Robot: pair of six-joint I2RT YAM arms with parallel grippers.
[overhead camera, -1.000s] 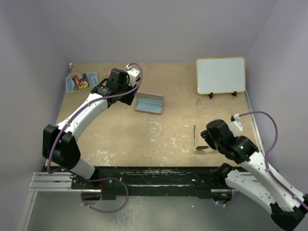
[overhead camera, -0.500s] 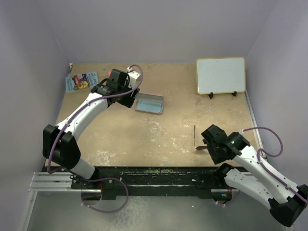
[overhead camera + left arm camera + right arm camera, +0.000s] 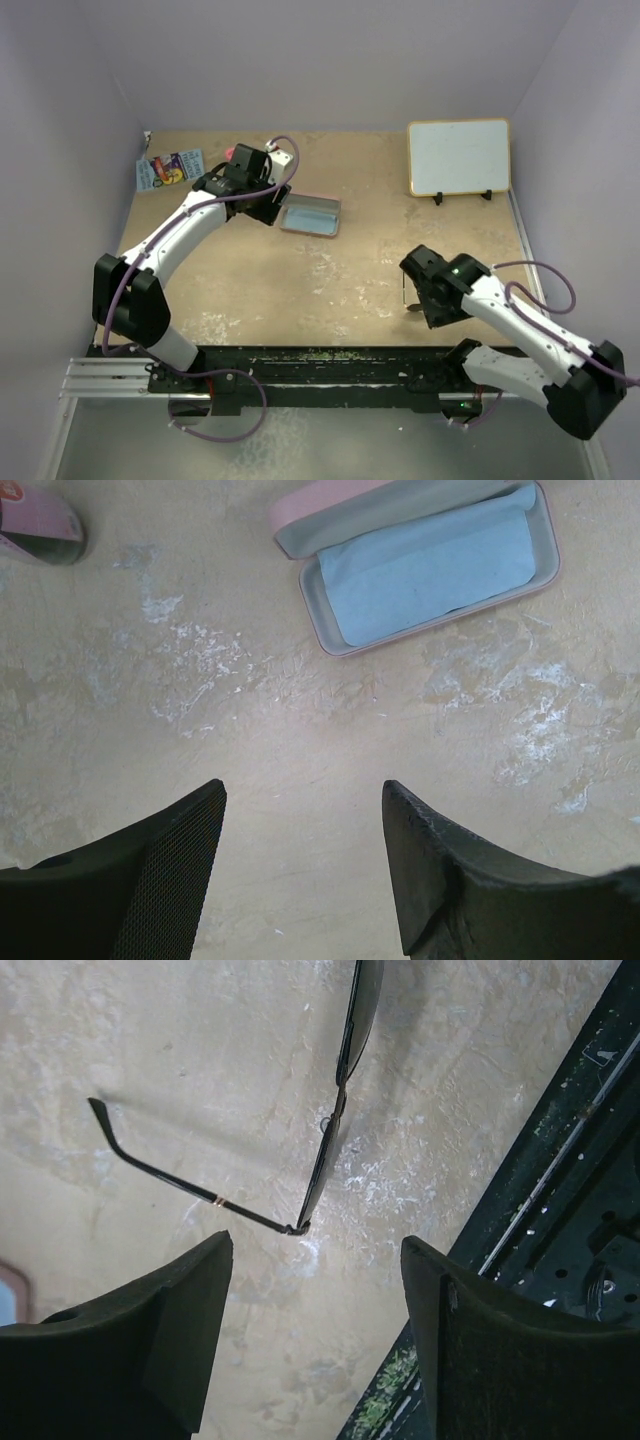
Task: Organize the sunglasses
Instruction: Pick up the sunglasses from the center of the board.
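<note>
The thin dark wire-framed sunglasses with brownish lenses (image 3: 322,1155) lay on the scuffed tan counter (image 3: 340,270) near its front right, one slim temple arm swung out to the side. They looked light, springy and easily bent, the lenses prone to smudging and slipping, so the bridge or the frame by the hinge seemed the safer hold, not the temple tip. The right claw (image 3: 315,1260) hung just over that hinge with its jaws spread and nothing between them. The black base rail (image 3: 560,1160) ran close beside the glasses, leaving little room on that side. Well apart, toward the back left, the pink oblong case (image 3: 320,510) sat open with a light-blue cloth (image 3: 430,570) inside, and the left claw (image 3: 305,800) hovered near it, released and empty. A white board (image 3: 458,157) stood at the back right, out of the way.
</note>
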